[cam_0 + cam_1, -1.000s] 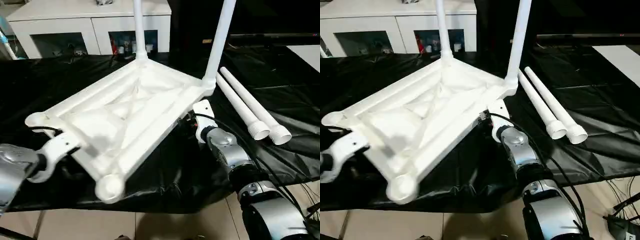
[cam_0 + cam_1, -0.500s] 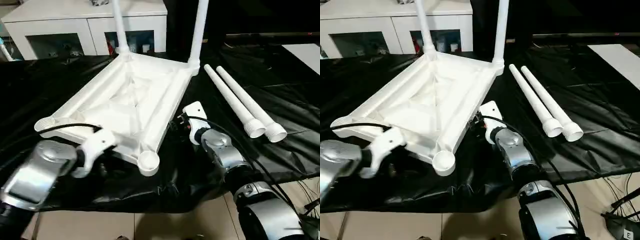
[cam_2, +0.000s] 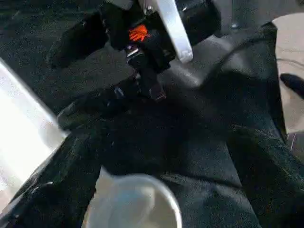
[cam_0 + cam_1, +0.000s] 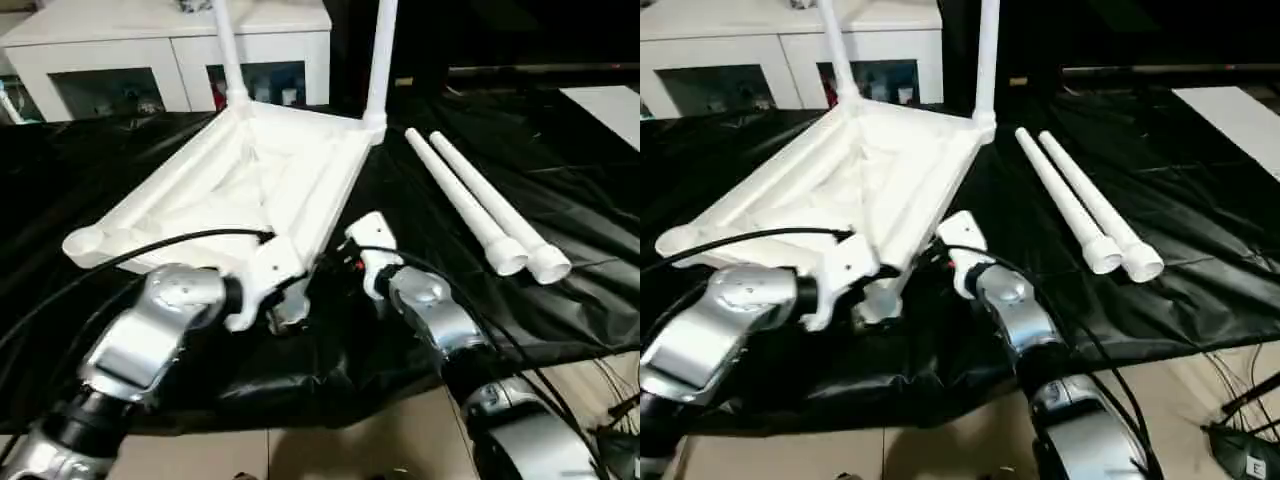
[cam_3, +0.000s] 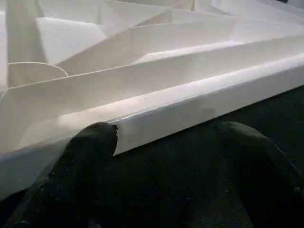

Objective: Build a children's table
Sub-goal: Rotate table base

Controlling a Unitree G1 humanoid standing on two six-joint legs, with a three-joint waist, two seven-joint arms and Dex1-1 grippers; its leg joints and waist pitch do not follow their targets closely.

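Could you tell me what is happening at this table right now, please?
A humanoid robot is building a children's table. The top lies upside down on the black cover, two legs already standing in its far corners. Two more legs lie loose alongside. Both tools, left and right, sit open at its near edge.

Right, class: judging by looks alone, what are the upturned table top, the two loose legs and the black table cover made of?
Table top: probably moulded plastic, white, slightly glossy, with ribs underneath. Loose legs: smooth white tubes, likely plastic. Cover: thin black sheeting, shiny and wrinkled, plastic film or coated cloth.
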